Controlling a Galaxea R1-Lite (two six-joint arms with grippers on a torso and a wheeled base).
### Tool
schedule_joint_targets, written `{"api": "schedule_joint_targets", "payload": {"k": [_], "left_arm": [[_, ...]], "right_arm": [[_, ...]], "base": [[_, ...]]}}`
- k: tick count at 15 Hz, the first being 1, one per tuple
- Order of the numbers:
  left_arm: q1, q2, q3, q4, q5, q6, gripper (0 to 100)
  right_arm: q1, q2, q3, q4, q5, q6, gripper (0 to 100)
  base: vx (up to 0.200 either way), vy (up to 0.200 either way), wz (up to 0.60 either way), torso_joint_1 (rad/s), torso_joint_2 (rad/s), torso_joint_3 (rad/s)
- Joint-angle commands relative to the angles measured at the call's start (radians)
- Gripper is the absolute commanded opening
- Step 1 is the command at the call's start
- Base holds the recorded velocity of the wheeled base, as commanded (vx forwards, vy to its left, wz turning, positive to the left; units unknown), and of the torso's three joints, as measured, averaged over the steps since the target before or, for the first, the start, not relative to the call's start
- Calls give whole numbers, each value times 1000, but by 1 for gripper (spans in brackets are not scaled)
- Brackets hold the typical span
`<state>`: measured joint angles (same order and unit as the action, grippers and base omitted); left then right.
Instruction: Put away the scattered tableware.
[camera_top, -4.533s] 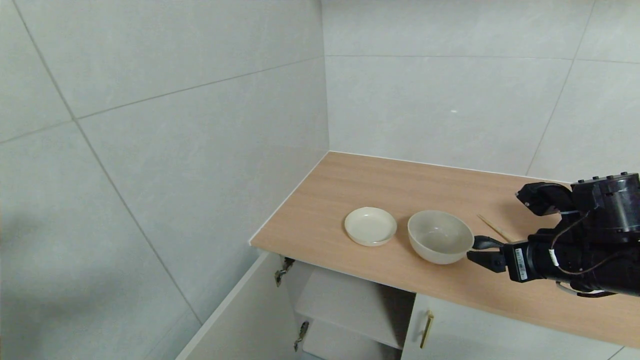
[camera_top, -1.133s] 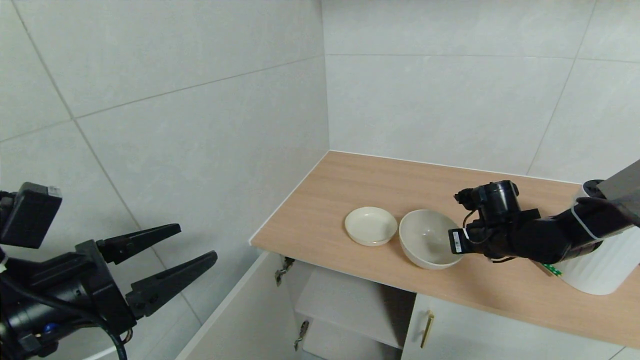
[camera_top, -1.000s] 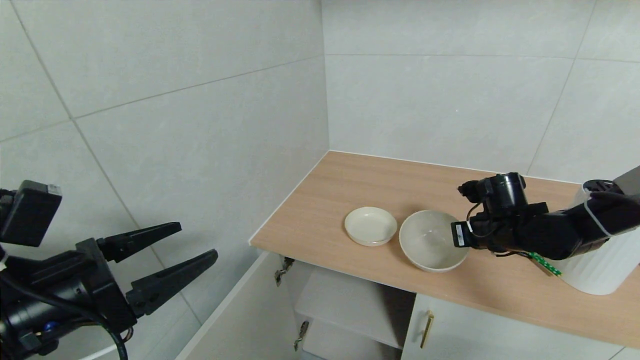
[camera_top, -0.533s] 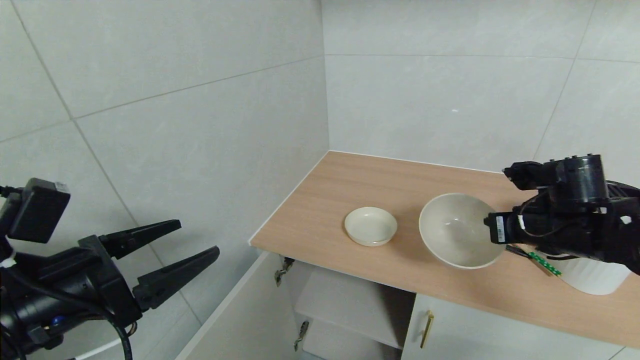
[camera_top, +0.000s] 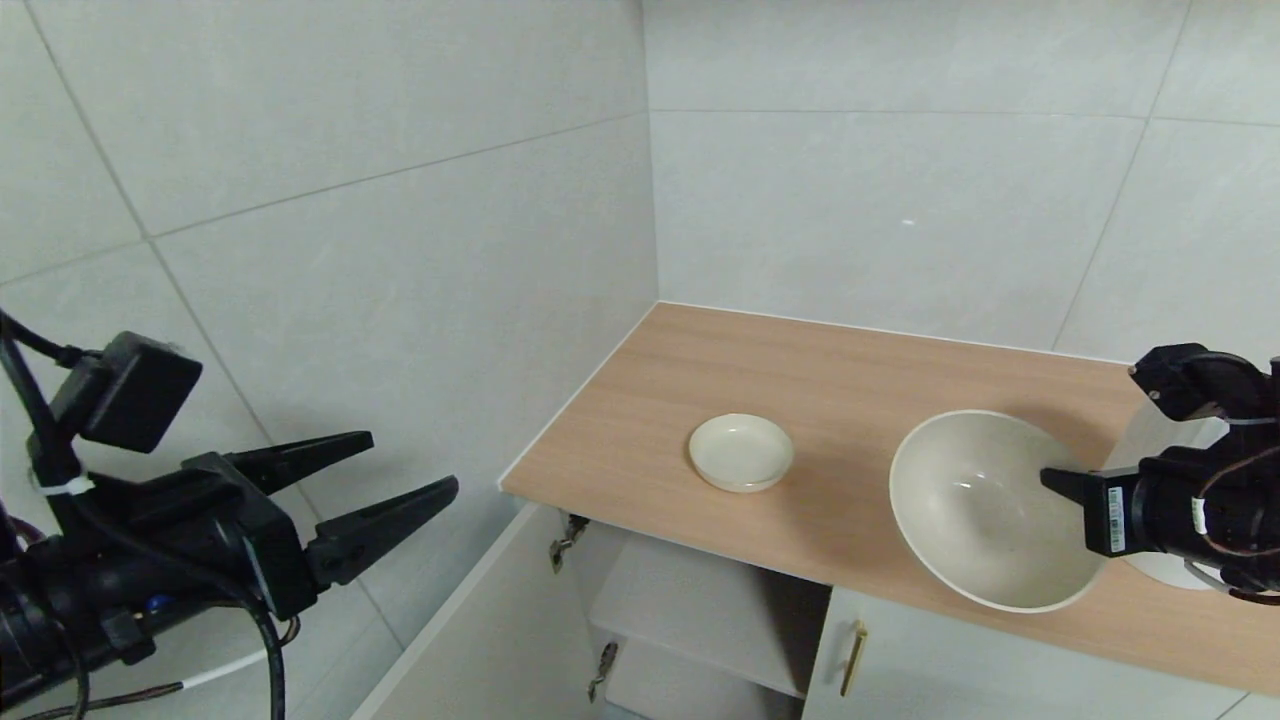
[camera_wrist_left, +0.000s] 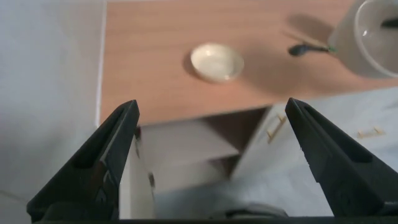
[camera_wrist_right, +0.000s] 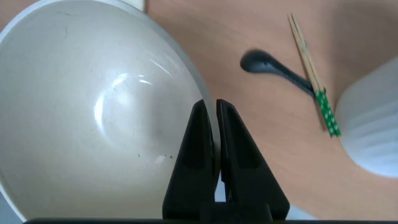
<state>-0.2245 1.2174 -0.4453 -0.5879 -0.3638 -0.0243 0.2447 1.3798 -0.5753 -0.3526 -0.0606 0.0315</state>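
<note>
Bowl (camera_top: 985, 510) is up in the right gripper (camera_top: 1050, 478), off the counter (camera_top: 800, 370).

Surface: light wood counter tucked into a corner of pale tiled walls (camera_top: 400, 250). Cabinet underneath, its left door (camera_top: 480, 640) swung open, one white shelf (camera_top: 690, 610) showing inside. The door next to it is closed and has a gold handle (camera_top: 853, 657).

On the counter: saucer (camera_top: 741, 452) upright near the front edge, well apart from the bowl. In the right wrist view, a black spoon (camera_wrist_right: 273, 67) lies beside chopsticks (camera_wrist_right: 305, 53) with green ends, both flat on the wood, next to a white ribbed container (camera_wrist_right: 373, 134).

Bowl vs gripper: fingers pressed together on the rim at the bowl's right side, one inside the wall, one outside. Bowl is tilted, opening facing up and toward the left, and hangs over the front part of the counter to the right of the saucer. Spoon and chopsticks sit behind it.

Left gripper (camera_top: 412, 462) is spread wide with nothing in it, out to the left by the side wall, well away from the counter. Its wrist view looks over the saucer and the open cabinet.
</note>
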Motion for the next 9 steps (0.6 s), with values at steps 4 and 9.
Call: {"api": "schedule_joint_targets", "payload": {"k": [4,9], "left_arm": [[-82,129,-125,123,37,-3,100],[-133,209,-184,260,59,-82,100]], "right_arm": [[-61,-33,20,-2,48,-131,0],[-59,-22,34,-2,62,-163,0]], "base": [[0,0,0,0,0,0],[0,0,0,0,0,0]]}}
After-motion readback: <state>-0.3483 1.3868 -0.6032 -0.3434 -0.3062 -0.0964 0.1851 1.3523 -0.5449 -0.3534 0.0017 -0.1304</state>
